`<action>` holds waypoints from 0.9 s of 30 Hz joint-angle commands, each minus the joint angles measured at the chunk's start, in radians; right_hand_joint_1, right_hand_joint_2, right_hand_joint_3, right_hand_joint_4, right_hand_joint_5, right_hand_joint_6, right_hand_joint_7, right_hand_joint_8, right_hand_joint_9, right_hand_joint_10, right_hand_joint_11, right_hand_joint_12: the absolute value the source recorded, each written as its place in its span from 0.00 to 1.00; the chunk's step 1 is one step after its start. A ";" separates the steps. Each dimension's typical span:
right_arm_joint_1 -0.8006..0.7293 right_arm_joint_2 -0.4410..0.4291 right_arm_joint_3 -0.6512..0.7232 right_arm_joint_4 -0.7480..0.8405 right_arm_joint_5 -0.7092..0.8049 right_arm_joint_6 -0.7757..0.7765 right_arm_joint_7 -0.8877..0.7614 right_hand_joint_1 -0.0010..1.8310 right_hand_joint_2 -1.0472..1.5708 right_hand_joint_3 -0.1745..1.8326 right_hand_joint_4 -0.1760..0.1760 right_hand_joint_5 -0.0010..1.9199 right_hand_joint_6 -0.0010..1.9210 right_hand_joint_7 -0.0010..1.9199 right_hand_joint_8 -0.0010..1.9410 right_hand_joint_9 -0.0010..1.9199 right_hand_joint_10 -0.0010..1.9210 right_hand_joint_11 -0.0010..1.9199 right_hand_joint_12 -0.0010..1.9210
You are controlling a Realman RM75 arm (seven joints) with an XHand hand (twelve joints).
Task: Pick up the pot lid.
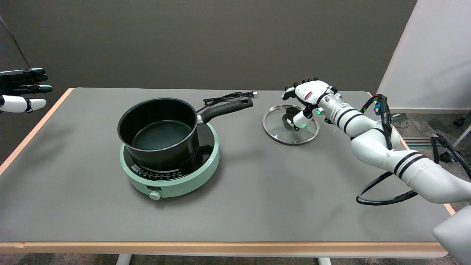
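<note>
1. Glass, round, with a steel rim: the clear pot lid (290,124), head view, lies flat on the grey table top (257,191), right of centre, toward the far edge, well apart from the pot. Its black knob (289,113) stands at the middle, facing up.

2. White-and-black robot right hand (307,96), head view: it reaches in from the lower right on a white arm with black bands and hangs over the lid's far right part. The fingers (305,81) point away and look spread; the thumb (298,118) drops down just beside the knob. Whether thumb and knob touch cannot be told. Nothing is seen lifted; the hand reads as released, holding nothing.

3. Black saucepan with a long black handle (162,130), head view: it sits uncovered on a mint-green round induction hob (171,173), left of centre. A black power cord with plug (228,97) lies behind the handle.

4. Step in hand, as a judgement: the approach is nearly done and the grasp is not yet made, since the lid rests fully on the table.

5. Next move, as a judgement: lower the hand so that fingers and thumb come to opposite sides of the knob, close firmly, then raise straight up. The knob is small and the glass is slick, so a poor pinch could let the lid tilt or slide.
</note>
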 commanded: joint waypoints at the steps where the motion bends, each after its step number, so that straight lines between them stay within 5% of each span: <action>1: 0.011 -0.016 -0.004 -0.035 -0.001 -0.005 0.000 0.46 0.60 0.56 0.85 0.27 0.13 0.31 0.10 0.33 0.21 0.25 0.63; 27: 0.015 -0.033 -0.010 -0.068 -0.001 -0.009 -0.001 0.49 0.64 0.51 0.88 0.35 0.23 0.38 0.15 0.38 0.26 0.24 0.65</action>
